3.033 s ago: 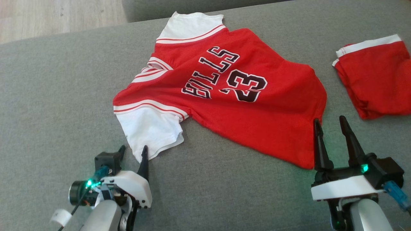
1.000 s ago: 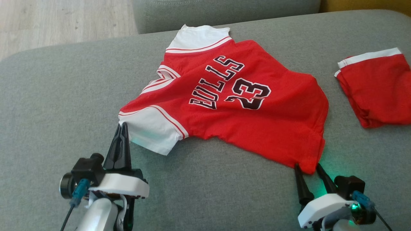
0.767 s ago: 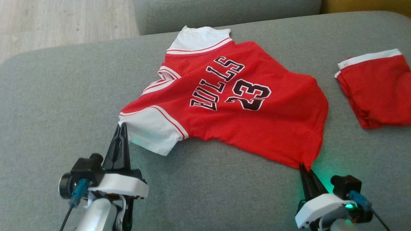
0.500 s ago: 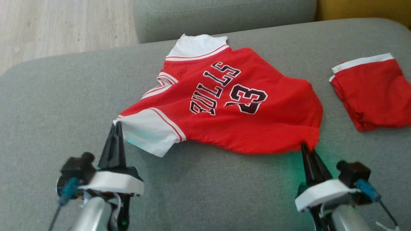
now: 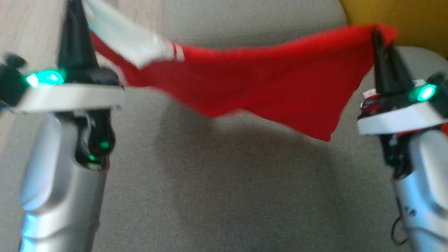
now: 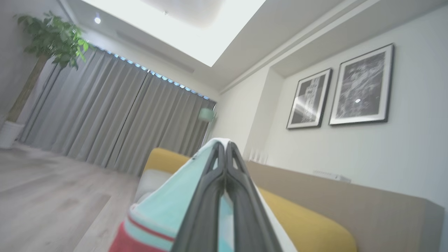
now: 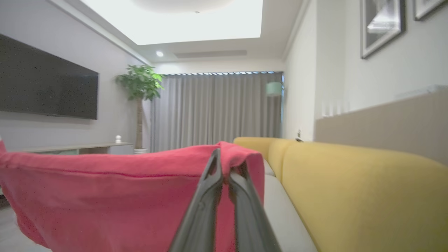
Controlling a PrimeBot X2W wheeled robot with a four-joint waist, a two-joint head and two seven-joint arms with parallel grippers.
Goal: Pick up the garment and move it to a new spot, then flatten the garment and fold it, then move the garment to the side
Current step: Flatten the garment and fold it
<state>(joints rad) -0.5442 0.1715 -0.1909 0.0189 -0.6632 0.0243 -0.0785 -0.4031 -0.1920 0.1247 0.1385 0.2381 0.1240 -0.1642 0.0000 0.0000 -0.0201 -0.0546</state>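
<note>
Red and white, the garment hangs stretched between our two grippers above the grey sofa seat, shadowing it. Our left gripper, over the seat's left side, has its jaws pressed together on the white sleeve. Our right gripper, over the seat's right side, has its jaws clamped on a red hem corner. Between them the cloth sags toward the seat; the blur hides whether it touches. Beyond the seat stands a yellow cushion.
</note>
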